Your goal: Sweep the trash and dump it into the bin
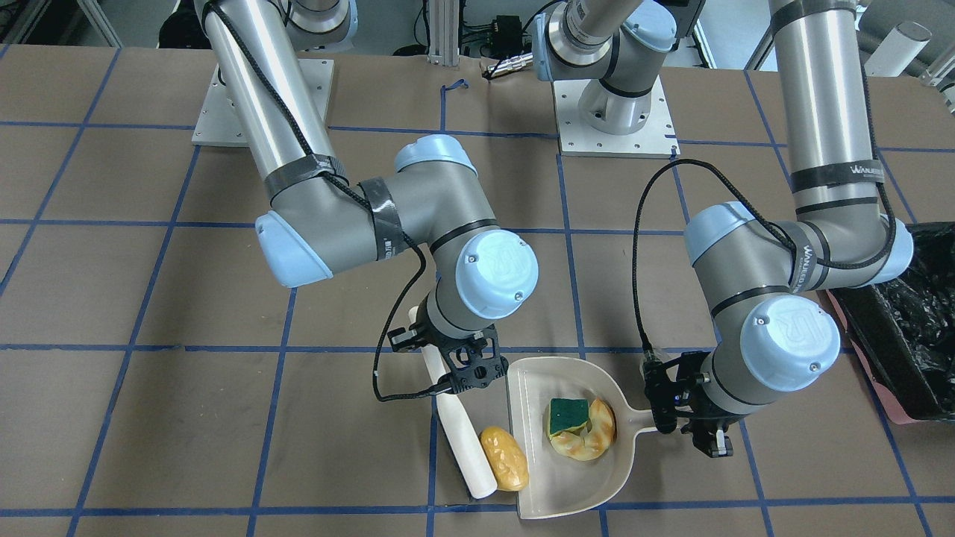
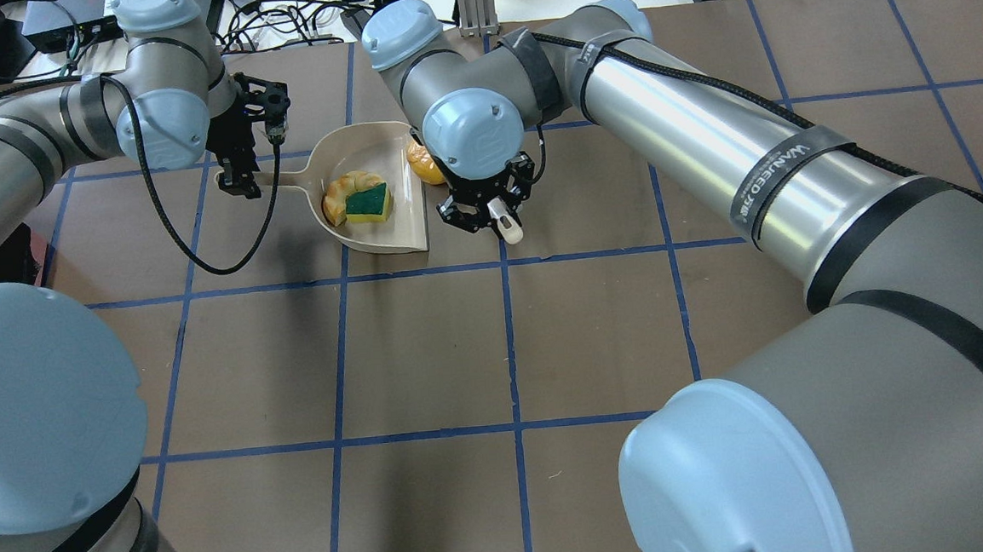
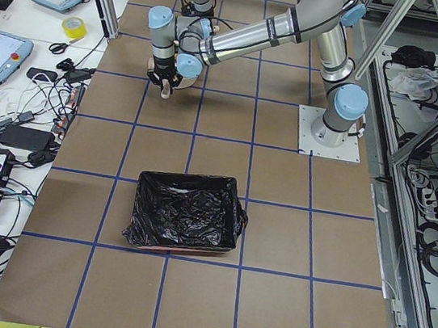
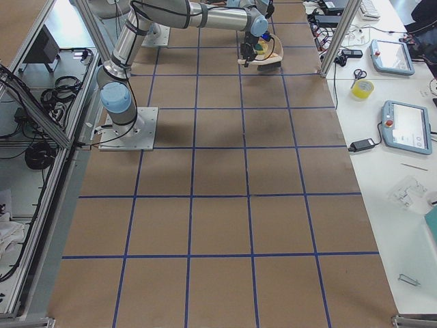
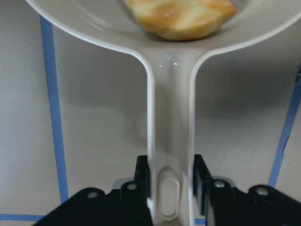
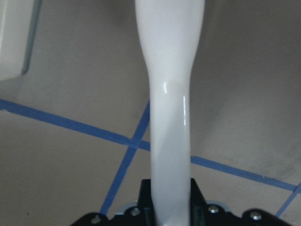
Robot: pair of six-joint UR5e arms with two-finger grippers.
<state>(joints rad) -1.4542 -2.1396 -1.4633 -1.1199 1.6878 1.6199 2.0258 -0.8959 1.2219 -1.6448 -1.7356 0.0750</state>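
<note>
Bright, even light from above; soft arm shadows lie on the brown table. Wrist views: small glare spots on the white handle in the right hand and on the dustpan handle in the left hand; beyond it, the bread piece is blurred.

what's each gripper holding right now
left gripper: closed on the dustpan handle
right gripper: closed on the white sweeper

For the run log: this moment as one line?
left gripper shut on dustpan handle | right gripper shut on white sweeper | sponge, croissant in dustpan | potato lump outside, between sweeper and dustpan | bin apart
</note>
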